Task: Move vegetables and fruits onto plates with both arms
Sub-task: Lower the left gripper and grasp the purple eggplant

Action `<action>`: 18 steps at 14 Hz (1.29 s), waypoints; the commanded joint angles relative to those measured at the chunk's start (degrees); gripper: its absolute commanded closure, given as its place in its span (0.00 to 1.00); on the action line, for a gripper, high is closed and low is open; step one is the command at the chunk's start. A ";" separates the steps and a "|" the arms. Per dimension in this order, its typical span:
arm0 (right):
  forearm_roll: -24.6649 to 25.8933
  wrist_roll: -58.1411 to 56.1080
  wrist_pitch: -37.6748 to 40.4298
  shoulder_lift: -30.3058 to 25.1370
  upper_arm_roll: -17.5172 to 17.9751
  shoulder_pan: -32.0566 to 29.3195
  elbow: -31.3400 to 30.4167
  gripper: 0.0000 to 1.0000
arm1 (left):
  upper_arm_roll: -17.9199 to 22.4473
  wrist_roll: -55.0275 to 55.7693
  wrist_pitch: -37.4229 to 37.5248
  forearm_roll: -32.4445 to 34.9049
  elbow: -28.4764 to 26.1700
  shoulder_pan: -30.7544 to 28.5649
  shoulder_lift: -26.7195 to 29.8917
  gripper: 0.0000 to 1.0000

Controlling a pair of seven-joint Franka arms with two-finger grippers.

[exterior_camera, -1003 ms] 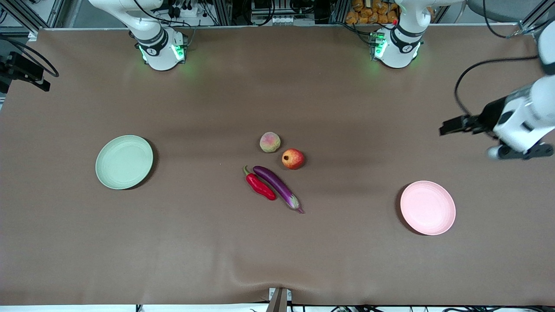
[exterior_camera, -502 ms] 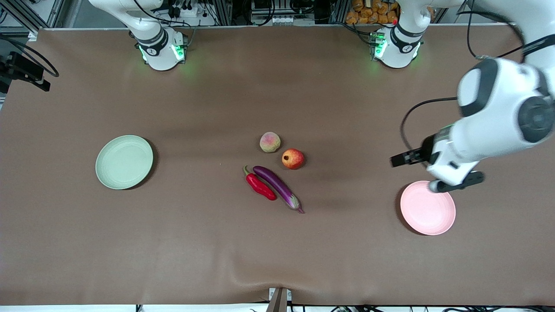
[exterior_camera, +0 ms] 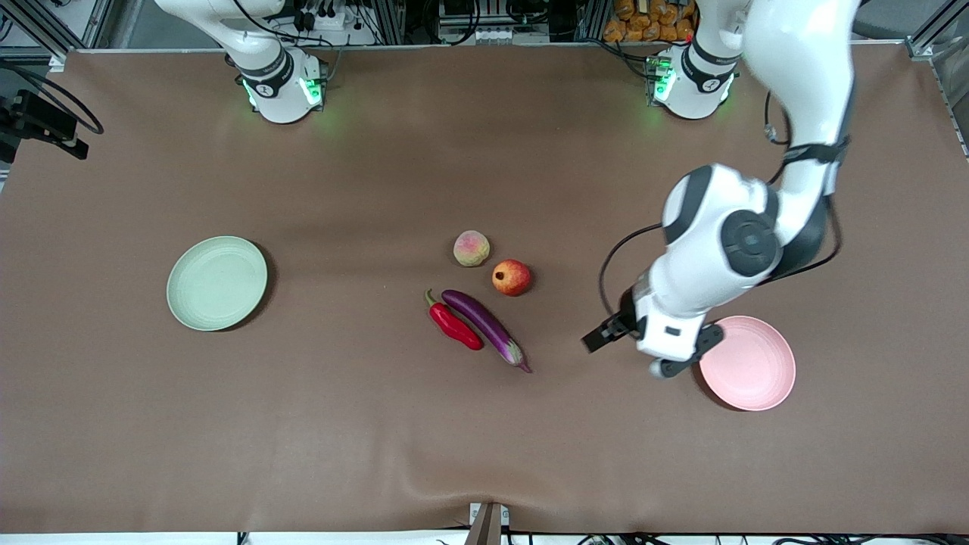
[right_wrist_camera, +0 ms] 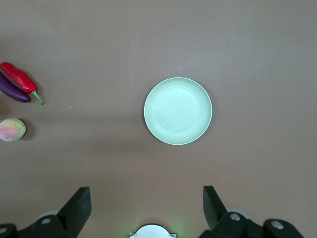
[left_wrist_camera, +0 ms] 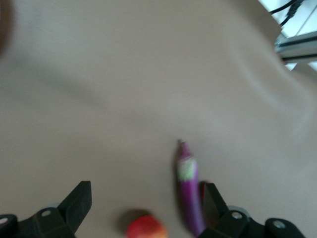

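Note:
The peach (exterior_camera: pixel 471 248), pomegranate (exterior_camera: pixel 512 277), purple eggplant (exterior_camera: pixel 484 324) and red chili (exterior_camera: pixel 454 325) lie together mid-table. The pale green plate (exterior_camera: pixel 216 282) sits toward the right arm's end and the pale pink plate (exterior_camera: pixel 749 367) toward the left arm's end, both empty. My left gripper (exterior_camera: pixel 666 352) hangs over the table between the eggplant and the pink plate's rim. In the left wrist view it (left_wrist_camera: pixel 148 198) is open and empty, with the eggplant (left_wrist_camera: pixel 190 193) and pomegranate (left_wrist_camera: pixel 146 228) below. My right gripper (right_wrist_camera: pixel 146 203) is open and empty, high over the green plate (right_wrist_camera: pixel 178 110).
The right arm's base (exterior_camera: pixel 280 83) and the left arm's base (exterior_camera: pixel 693 83) stand at the table's edge farthest from the camera. The black thing at the right arm's end of the table is my right gripper. A clamp (exterior_camera: pixel 488 522) grips the near edge.
The left arm has swung in from the table's end, past the pink plate, toward the produce in the middle. The produce, the plates and the right arm have not moved.

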State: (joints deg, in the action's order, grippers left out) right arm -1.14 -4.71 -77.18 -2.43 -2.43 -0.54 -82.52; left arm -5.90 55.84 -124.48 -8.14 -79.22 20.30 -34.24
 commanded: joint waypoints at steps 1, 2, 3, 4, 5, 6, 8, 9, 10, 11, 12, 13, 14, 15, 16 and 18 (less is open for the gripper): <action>-0.79 -0.56 0.98 0.41 0.49 -0.51 1.31 0.00 | 0.98 6.45 -8.03 -0.21 2.58 3.33 -4.51 0.00; -0.79 -0.56 0.98 0.41 0.49 -0.51 1.31 0.00 | 0.98 7.95 -10.76 -0.21 2.58 3.95 -5.48 0.00; -0.79 -0.56 0.98 0.41 0.49 -0.51 1.31 0.00 | 0.98 9.36 -13.05 -0.12 2.58 5.26 -6.45 0.00; -0.79 -0.56 0.98 0.41 0.49 -0.51 1.31 0.00 | 1.16 10.68 -14.20 -0.03 2.58 6.58 -7.59 0.00; -0.79 -0.56 0.98 0.41 0.49 -0.43 1.31 0.00 | 2.03 11.73 -15.17 -0.03 2.58 7.98 -8.56 0.00; -0.79 -0.56 0.98 0.41 0.40 -0.08 1.31 0.00 | 3.69 14.27 -16.48 -0.03 2.66 10.26 -9.78 0.00; -0.79 -0.56 1.07 0.41 0.14 0.37 1.31 0.00 | 11.57 20.24 -18.08 0.32 2.66 17.54 -12.33 0.00; -0.79 -0.56 1.07 0.41 0.23 0.37 1.31 0.00 | 15.53 22.62 -18.51 0.23 2.66 20.88 -13.65 0.00; -0.79 -0.56 1.15 0.41 0.14 0.28 1.31 0.00 | 17.66 24.99 -19.82 0.23 2.66 23.09 -14.97 0.00; -0.79 -0.47 1.16 0.41 0.14 0.19 1.31 0.00 | 17.86 27.37 -21.49 0.23 2.66 23.72 -15.77 0.00; -0.79 -0.47 1.07 0.32 0.14 0.19 1.31 0.00 | 17.86 28.69 -22.90 0.14 2.66 23.90 -16.47 0.00; -0.79 -0.47 1.07 0.41 0.14 0.19 1.31 0.00 | 17.77 28.97 -23.87 0.14 2.66 24.51 -17.26 0.00; -0.79 -0.47 1.07 0.41 0.14 0.10 1.31 0.00 | 17.77 29.06 -24.32 0.14 2.66 25.13 -17.96 0.00; -0.79 -0.47 1.07 0.41 0.14 0.02 1.31 0.00 | 17.68 29.06 -24.49 0.14 2.66 25.48 -18.58 0.00; -0.79 -0.47 1.07 0.41 0.14 0.10 1.31 0.00 | 17.68 29.15 -24.67 0.06 2.66 25.83 -19.11 0.00; -0.79 -0.47 1.15 0.41 0.14 -0.07 1.31 0.00 | 17.68 29.41 -25.28 0.14 2.75 26.45 -19.99 0.00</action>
State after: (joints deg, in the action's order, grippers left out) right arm -1.19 -4.75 -77.06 -2.43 -2.17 -0.27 -82.48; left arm 10.84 83.64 -148.76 -8.12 -78.09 45.69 -52.61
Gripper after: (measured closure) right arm 0.000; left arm 0.000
